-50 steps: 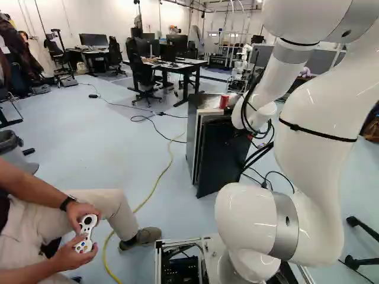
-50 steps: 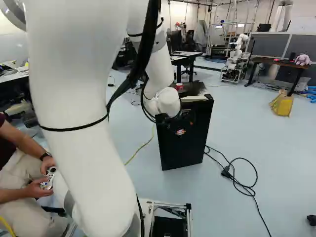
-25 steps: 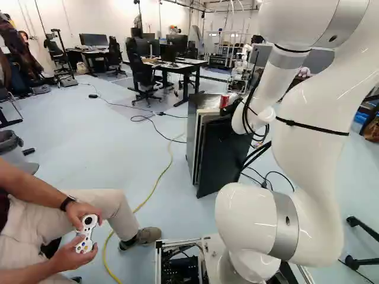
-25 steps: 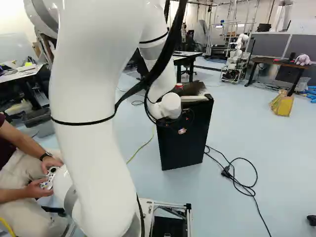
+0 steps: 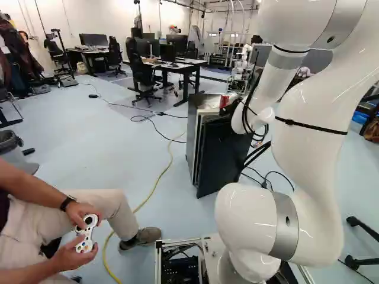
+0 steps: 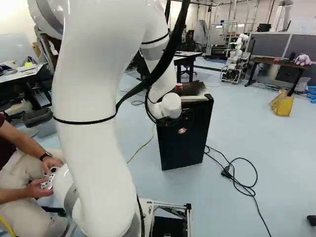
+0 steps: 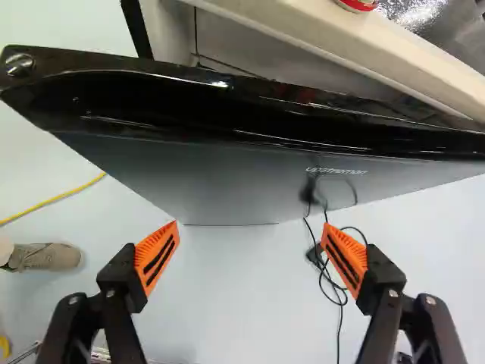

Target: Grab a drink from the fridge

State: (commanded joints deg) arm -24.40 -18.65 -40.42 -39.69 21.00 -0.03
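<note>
- Black two-fingered gripper [image 6: 182,130] with orange pads: fingers wide apart.
- Red cylindrical can [image 5: 224,100]: atop the dark boxy fridge [image 5: 193,133], one o'clock in the left base view.
- Glossy black door [image 7: 227,114]: ajar, at the gripper's twelve o'clock.

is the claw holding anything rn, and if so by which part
Nothing is held: the claw is open, its orange pads wide apart. The fridge door is ahead of it, and the red can stands on the fridge top.
</note>
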